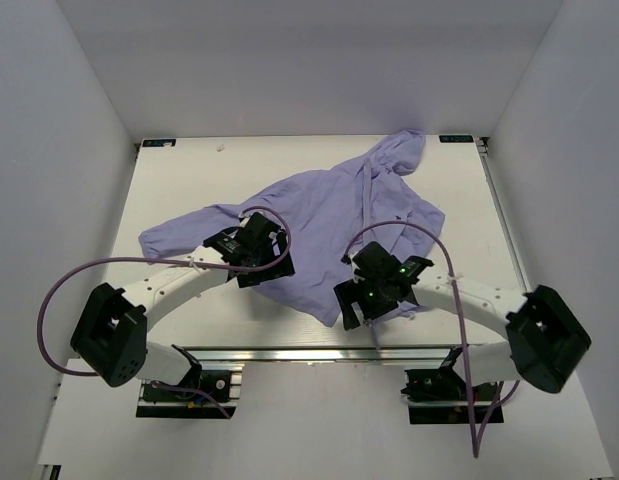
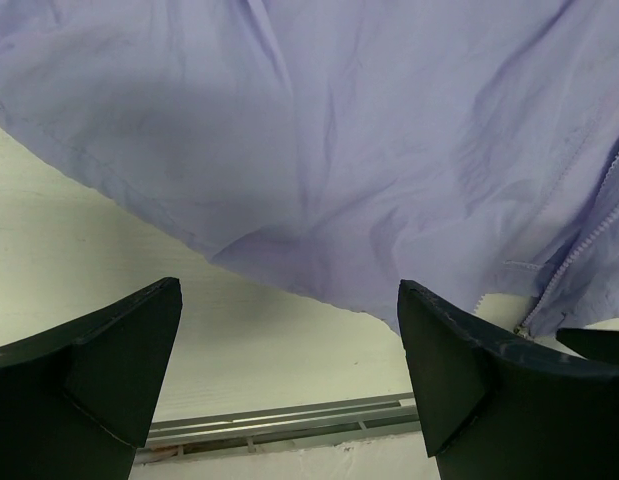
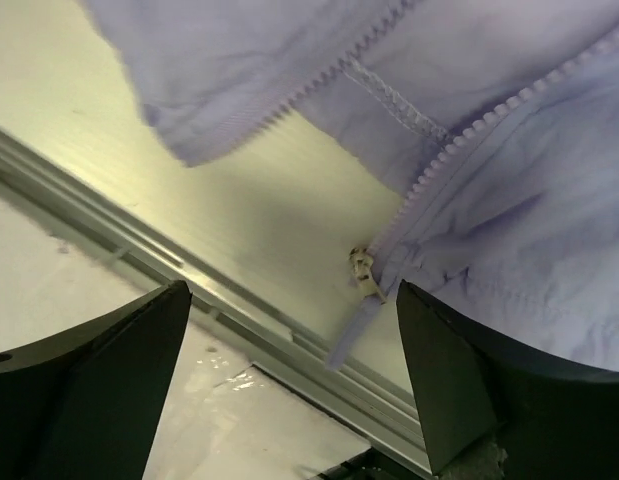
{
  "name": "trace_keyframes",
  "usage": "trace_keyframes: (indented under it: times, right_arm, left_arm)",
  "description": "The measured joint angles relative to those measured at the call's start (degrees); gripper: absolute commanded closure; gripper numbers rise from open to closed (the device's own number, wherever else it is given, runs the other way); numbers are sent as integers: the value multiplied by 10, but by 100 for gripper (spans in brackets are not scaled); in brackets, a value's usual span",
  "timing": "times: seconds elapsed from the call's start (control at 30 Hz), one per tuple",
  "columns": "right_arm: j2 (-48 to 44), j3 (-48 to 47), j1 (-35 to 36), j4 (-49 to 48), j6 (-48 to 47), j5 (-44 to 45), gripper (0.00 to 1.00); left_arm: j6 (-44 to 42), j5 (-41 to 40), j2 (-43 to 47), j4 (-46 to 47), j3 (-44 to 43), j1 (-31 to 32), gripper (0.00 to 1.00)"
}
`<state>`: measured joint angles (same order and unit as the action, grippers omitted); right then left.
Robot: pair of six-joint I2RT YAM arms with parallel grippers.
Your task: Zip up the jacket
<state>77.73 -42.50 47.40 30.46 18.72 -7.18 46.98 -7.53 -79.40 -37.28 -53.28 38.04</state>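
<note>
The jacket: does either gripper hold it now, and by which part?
Nothing is held. The left gripper and the right gripper are both open near the hem of the jacket; the zipper pull lies free.

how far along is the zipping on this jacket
Barely started. The jacket lies spread out. The left gripper and right gripper hover open at its near hem, holding nothing. The zipper slider sits at the bottom, teeth rows apart, so the whole zip remains.

R pincer jaws apart, jacket zip open, zip slider at hem, by table edge rail
</note>
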Motion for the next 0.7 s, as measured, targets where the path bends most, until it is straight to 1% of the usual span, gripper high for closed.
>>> trace_keyframes:
  times: [0.17, 0.33, 0.4, 0.43, 0.5, 0.53, 0.57, 0.7]
  right_arm:
    - [-81, -2, 0, 11, 1, 14, 11]
    - [-90, -1, 0, 27, 4, 56, 12]
    - [-81, -1, 0, 35, 6, 80, 16]
    - [-75, -1, 0, 38, 7, 90, 23]
    - [-66, 0, 0, 41, 10, 107, 30]
    - [-64, 1, 0, 41, 14, 116, 41]
    - [-62, 2, 0, 41, 15, 124, 43]
    - [-58, 5, 0, 36, 23, 144, 42]
  left_arm:
    - [0, 4, 1, 1, 0, 0, 2]
    - [0, 7, 1, 5, 1, 0, 2]
    - [0, 8, 2, 5, 2, 0, 2]
    - [0, 9, 2, 5, 3, 0, 2]
    - [0, 9, 3, 5, 4, 0, 2]
    - [0, 9, 3, 5, 4, 0, 2]
    - [0, 9, 5, 5, 4, 0, 2]
    - [0, 10, 10, 5, 4, 0, 2]
